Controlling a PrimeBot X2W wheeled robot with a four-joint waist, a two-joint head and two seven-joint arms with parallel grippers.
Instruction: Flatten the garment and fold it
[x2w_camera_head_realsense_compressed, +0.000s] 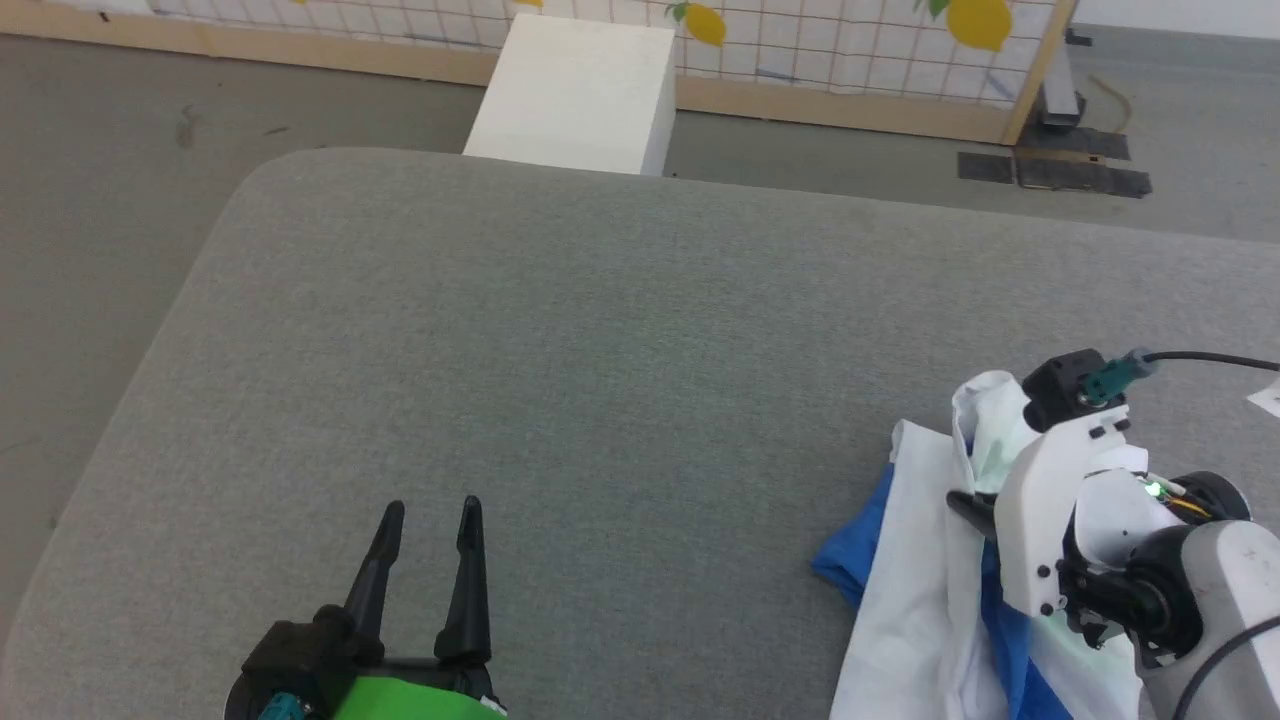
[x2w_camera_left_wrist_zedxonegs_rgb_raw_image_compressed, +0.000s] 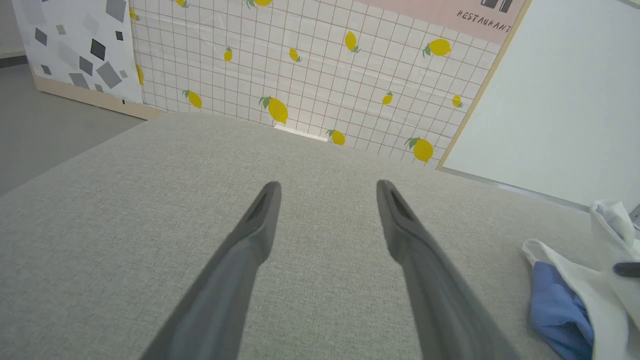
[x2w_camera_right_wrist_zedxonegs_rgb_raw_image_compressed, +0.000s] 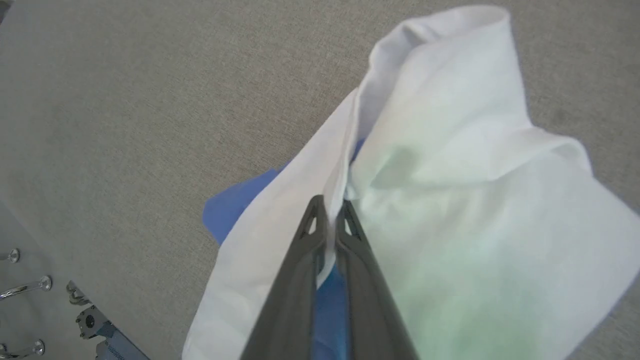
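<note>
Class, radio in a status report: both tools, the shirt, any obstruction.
Left tool open, over table. Right tool shut on shirt. Shirt bunched, not flat. White block beyond table, out of the way.

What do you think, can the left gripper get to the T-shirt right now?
Probably yes. The left gripper is open and empty, with just grey padded surface between it and the T-shirt, though the right gripper is pinching it.

We see a wide grey fabric surface (x2w_camera_head_realsense_compressed: 600, 350) on a grey floor (x2w_camera_head_realsense_compressed: 100, 150). Behind it stands 1 white block (x2w_camera_head_realsense_compressed: 575, 95) and a wood-framed panel (x2w_camera_left_wrist_zedxonegs_rgb_raw_image_compressed: 310, 75) with grid lines and yellow lemons.
</note>
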